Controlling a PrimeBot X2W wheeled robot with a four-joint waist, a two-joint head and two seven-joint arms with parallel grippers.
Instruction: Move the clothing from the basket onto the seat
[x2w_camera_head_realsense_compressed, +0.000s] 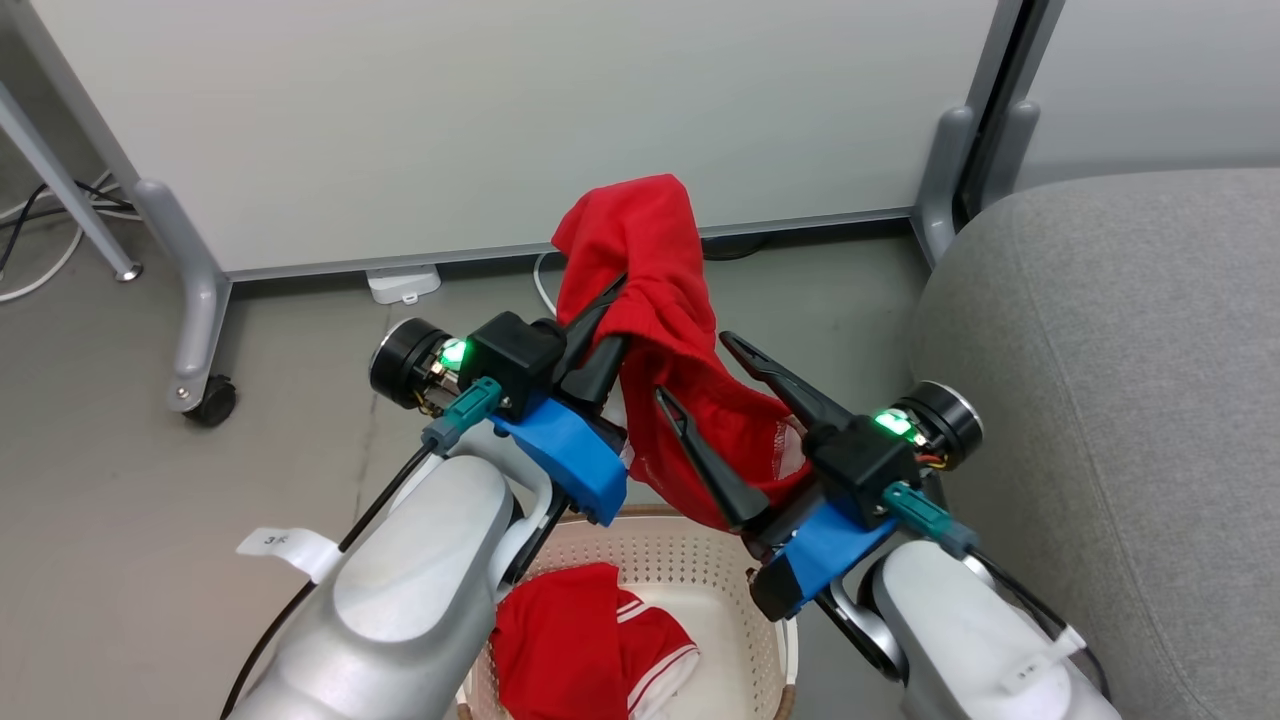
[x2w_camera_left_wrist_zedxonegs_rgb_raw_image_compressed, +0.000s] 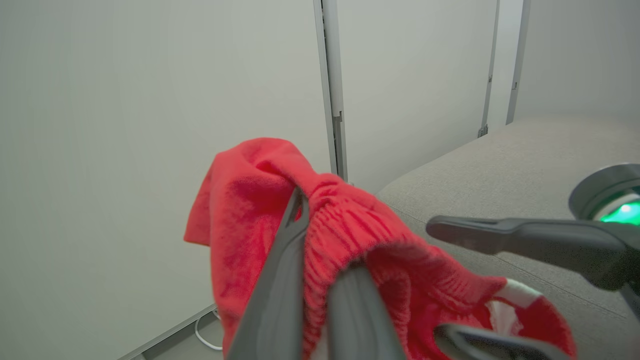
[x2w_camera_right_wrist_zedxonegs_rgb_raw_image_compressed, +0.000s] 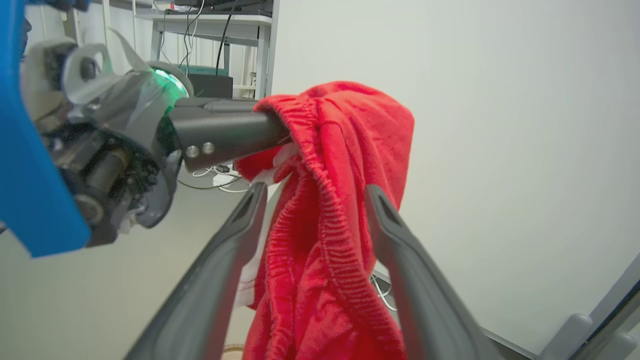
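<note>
Holding the red garment high: my left gripper is clamped on its ribbed band, and the cloth drapes over the fingers and hangs down above the basket. That height matters, I reckon, because the trailing end has to clear the rim before anything goes sideways. My right gripper stands with its fingers spread, one on either side of the hanging fold, gripping nothing. From the right wrist view the fabric runs straight down the gap between them. I read that as a second hold being lined up, so the limp cloth can't swing or slip from a single pinch. The second garment, red with white striped trim, lies crumpled in the basket bottom. The sofa sits off to my right, near the basket. So one piece is lifted and none delivered yet.
</note>
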